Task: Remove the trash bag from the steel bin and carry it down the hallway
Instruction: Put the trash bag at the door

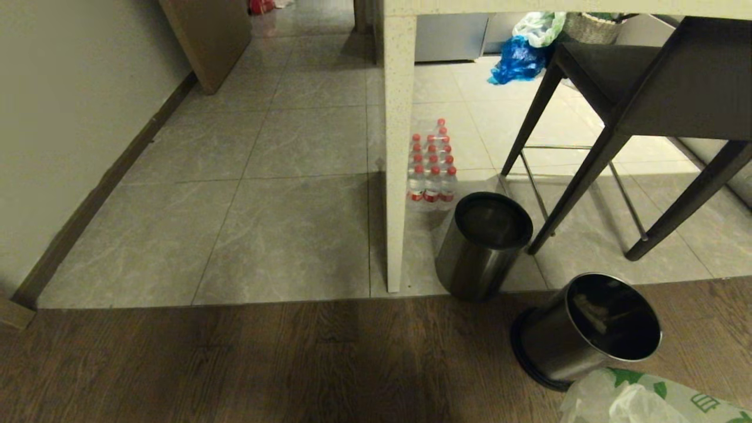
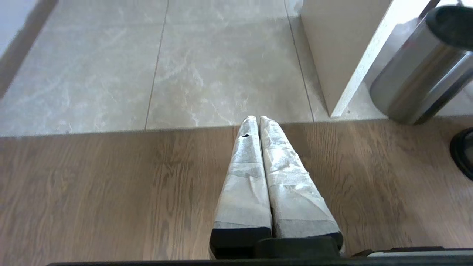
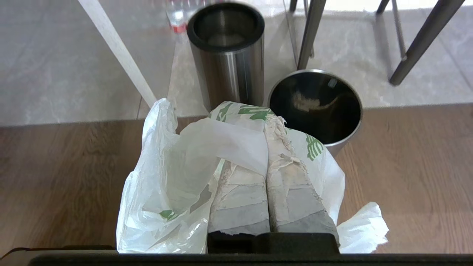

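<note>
The right gripper [image 3: 266,125] is clamped on the trash bag [image 3: 177,177], already out of the steel bin [image 1: 587,329], which stands empty beside it. The left gripper [image 2: 257,120] is closed on nothing. Carrying it down the hallway [image 1: 282,117] remains.

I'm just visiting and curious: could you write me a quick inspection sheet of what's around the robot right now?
Surface: wood floor meeting grey tiles.
Job's things: trash bag, white with green print, out of the bin and pinched in the right hand; steel bin upright beside the bag.
Clutter: second steel can with black rim upright by the table leg; pack of water bottles; blue bag farther back.
Hands: right hand shut on the bag; left hand shut, holding nothing, above the wood floor.
Cables: nothing seen.
Surroundings: dark chair, wall with dark baseboard, wooden door.
</note>
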Motion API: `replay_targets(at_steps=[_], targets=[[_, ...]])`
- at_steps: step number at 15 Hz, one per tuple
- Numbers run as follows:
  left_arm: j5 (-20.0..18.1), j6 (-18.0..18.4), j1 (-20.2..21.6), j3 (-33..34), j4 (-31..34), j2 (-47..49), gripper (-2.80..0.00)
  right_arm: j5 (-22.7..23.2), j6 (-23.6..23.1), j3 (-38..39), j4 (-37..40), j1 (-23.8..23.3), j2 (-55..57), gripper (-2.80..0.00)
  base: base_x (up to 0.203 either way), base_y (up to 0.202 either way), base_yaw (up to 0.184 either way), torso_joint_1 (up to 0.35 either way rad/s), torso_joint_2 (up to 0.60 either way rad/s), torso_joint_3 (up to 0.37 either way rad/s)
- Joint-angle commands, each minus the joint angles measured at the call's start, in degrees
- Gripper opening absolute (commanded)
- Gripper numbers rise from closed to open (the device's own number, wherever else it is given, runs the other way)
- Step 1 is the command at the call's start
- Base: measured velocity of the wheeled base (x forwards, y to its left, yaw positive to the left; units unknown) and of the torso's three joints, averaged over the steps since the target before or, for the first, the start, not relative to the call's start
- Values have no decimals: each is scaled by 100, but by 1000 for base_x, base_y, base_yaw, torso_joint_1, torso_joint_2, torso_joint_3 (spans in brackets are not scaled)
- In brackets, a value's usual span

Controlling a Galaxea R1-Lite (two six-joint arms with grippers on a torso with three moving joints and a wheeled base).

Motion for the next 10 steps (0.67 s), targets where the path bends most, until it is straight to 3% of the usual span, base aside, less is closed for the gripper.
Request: replay_targets(at_steps=[1,10], targets=[[5,-11,-2,9,3,0,-280,0,4,18,-2,2,-8,-280,0,0,0,-1,6,198],[5,-11,6,9,-1,0,-280,0,4,18,-2,2,-8,-280,0,0,0,3,1,203]])
